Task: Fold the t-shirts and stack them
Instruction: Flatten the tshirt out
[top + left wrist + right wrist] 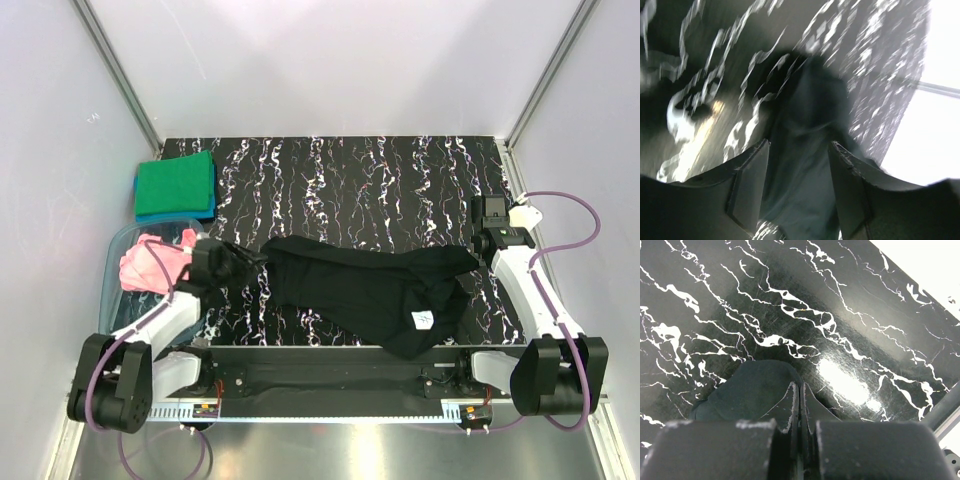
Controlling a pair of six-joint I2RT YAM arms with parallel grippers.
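The black t-shirt lies stretched out across the front of the table, its white neck label facing up. My left gripper is at the shirt's left end. In the blurred left wrist view it is open, with black cloth between the jaws. My right gripper is at the shirt's right tip. In the right wrist view it is shut, with the cloth edge drawn up to its fingertips. The green t-shirt lies folded on the blue t-shirt at the back left. The pink t-shirt lies crumpled in the tub.
The clear blue-tinted plastic tub stands at the left edge beside my left arm. The black marbled tabletop is walled in by white panels on three sides. A metal rail runs along the right edge.
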